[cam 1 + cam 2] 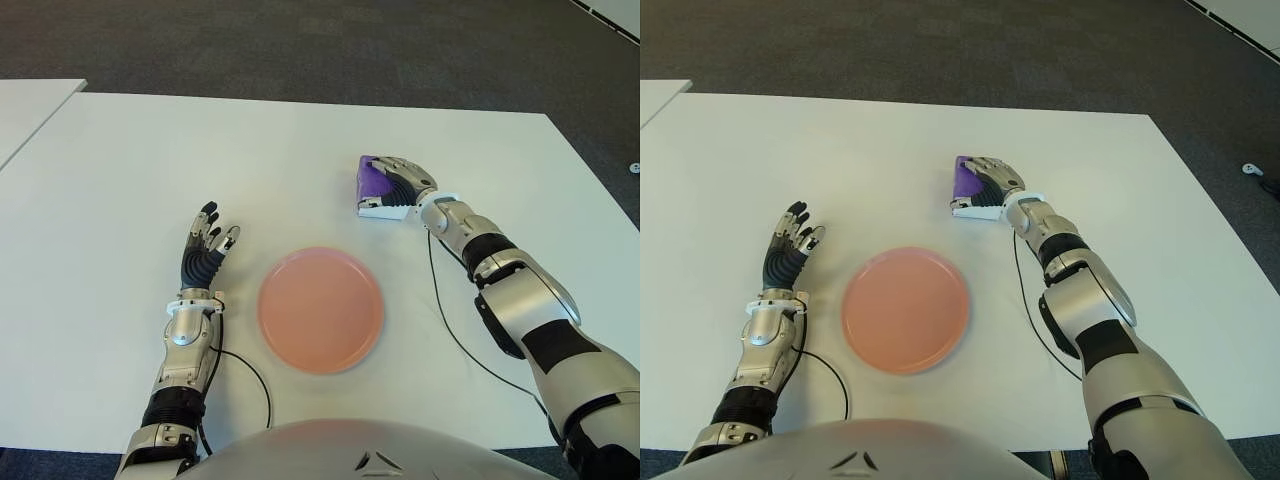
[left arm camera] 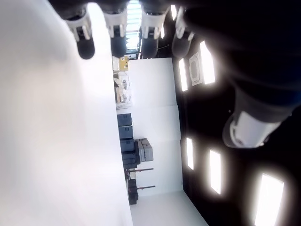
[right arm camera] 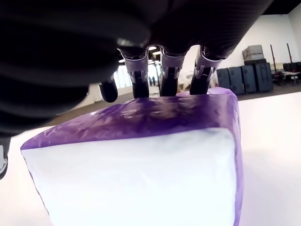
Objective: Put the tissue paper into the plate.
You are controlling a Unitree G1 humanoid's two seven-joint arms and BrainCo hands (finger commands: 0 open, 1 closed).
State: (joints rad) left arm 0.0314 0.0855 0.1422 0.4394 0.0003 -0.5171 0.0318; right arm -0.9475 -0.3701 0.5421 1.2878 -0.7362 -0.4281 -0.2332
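Your right hand [image 1: 402,184] has its fingers [image 3: 168,68] spread over the tissue pack [image 1: 374,188] on the white table [image 1: 130,180], beyond and right of the pink plate [image 1: 320,309]. Its long axis can't be judged. Your left hand [image 1: 205,250], fingers spread, shows left of the plate. Dark carpet [image 1: 300,40] lies beyond.

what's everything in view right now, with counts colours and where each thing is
tissue pack: one, purple and white, on the table beyond the plate toward the robot's right, under the right hand
plate: one, pink, empty, near the table's front edge, between the two arms
table: one, white, fills most of the view
floor: dark grey, beyond the table
right hand: one, fingers spread over the tissue pack
left hand: one, fingers spread, left of the plate
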